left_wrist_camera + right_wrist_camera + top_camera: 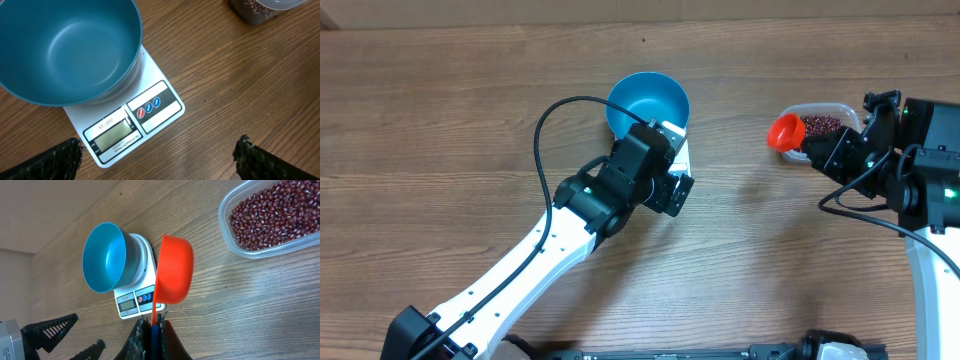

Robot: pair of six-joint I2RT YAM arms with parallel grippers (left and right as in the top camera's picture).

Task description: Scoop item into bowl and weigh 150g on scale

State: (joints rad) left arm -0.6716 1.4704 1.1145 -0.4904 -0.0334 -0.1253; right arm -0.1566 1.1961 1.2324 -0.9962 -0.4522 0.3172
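Observation:
The empty blue bowl [648, 103] [65, 45] [102, 257] stands on the white scale [679, 152] [145, 112] [132, 300], whose display is blank. My left gripper [665, 172] [159, 150] hovers open just in front of the scale's display edge, holding nothing. The beans [823, 124] [272, 215] lie in a clear tub [255, 10]. My right gripper [825, 150] [155, 325] is shut on the handle of a red scoop [785, 131] [174, 270], which hangs beside the tub and looks empty from overhead.
Bare wooden table lies between the scale and the tub [840, 108]. The left arm [550, 240] runs in from the lower left, with a black cable looping above it. The right arm's base sits at the bottom edge, right of centre.

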